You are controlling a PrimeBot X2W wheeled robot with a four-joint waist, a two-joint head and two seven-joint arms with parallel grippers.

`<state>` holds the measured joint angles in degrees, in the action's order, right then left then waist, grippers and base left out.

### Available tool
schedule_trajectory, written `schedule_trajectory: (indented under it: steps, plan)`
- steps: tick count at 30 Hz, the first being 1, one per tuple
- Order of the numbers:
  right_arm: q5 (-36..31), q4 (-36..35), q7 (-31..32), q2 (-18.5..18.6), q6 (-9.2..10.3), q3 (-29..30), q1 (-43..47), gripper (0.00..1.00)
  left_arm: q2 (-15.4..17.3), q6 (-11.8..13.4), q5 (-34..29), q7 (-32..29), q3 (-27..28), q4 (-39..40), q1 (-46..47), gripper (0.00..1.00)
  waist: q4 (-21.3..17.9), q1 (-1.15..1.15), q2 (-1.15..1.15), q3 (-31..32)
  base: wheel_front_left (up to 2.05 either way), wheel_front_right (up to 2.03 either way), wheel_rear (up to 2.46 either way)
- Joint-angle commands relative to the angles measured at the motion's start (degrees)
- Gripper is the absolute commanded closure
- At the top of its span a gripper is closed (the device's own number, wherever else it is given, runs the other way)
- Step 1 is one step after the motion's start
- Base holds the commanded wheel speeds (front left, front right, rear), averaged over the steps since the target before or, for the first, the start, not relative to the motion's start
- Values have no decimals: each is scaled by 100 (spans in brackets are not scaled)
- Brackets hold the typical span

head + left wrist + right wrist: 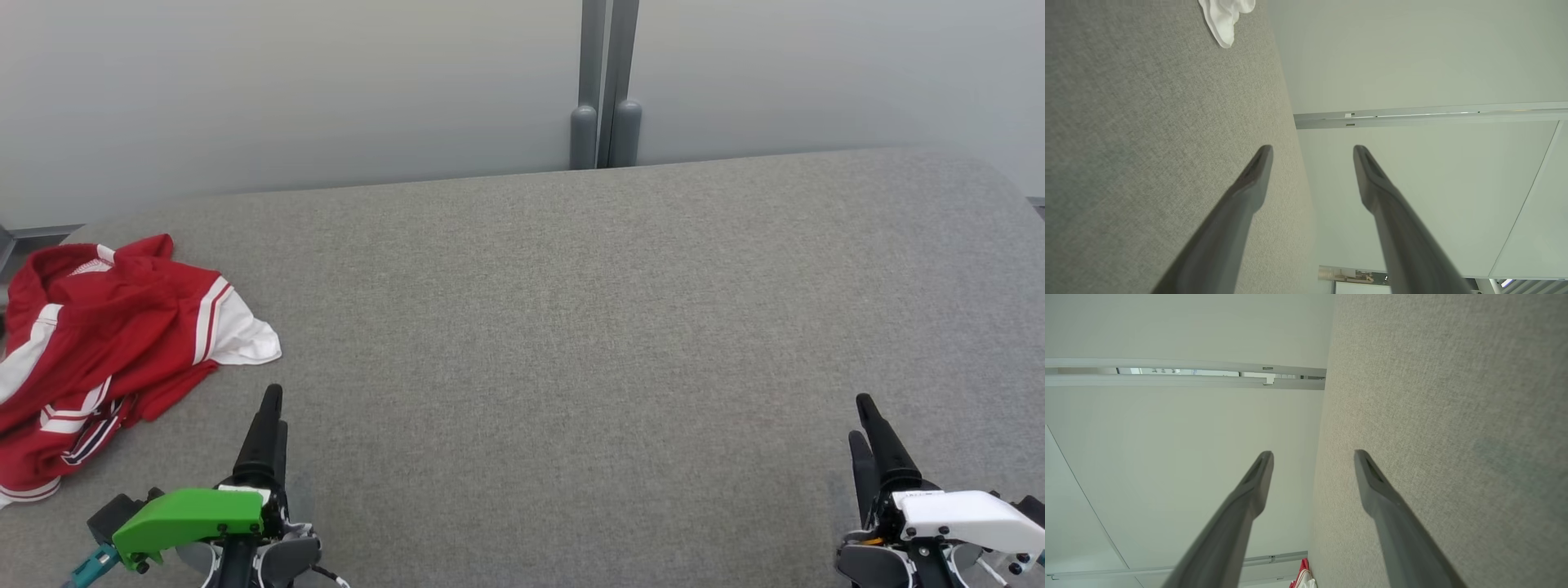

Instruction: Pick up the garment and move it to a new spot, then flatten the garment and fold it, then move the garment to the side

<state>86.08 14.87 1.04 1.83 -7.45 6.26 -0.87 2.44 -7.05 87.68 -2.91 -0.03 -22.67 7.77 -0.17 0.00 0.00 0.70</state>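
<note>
**A:** Talk me through it, where's the garment?

**B:** The red-and-white garment [106, 343] is crumpled in a heap at the left edge of the bench [571, 327]. My left fingers [270, 408] sit just near and right of it, spread apart, touching nothing. My right fingers [880, 445] are well over on the right, also spread and empty.

**A:** What worries you?

**B:** That heap. It's layered, so if I pinch the top fold I may lift one layer and drag the rest in a twist. That makes flattening harder.

**A:** And the white sleeve [241, 335]?

**B:** It's the closest piece and it's tempting. If I grab only that, I reckon the body swings loose underneath.

**A:** How about the edge?

**B:** Part of the cloth runs out of my head view on the left, so I can't tell whether it overhangs. A sideways tug could slide it off the bench. This grey fabric top may also grip the cloth, so I lift before I carry.

**A:** Right arm?

**B:** It's far from the garment, so for now this looks like a one-handed pick, and the cloth will sag.
</note>
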Motion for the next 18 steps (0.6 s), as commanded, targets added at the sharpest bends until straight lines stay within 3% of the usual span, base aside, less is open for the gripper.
schedule_trajectory:
  steps: [1,18]
  plan:
    - [-165,-40,-59,54,-2,-42,-114,0,33,12,-193,53,1,113,46,0,2,0,0,7,0,0,0]
    - [-2014,194,-383,67,-2,-330,-243,0,71,102,-2114,466,-82,385,-195,0,11,0,0,138,0,0,0]
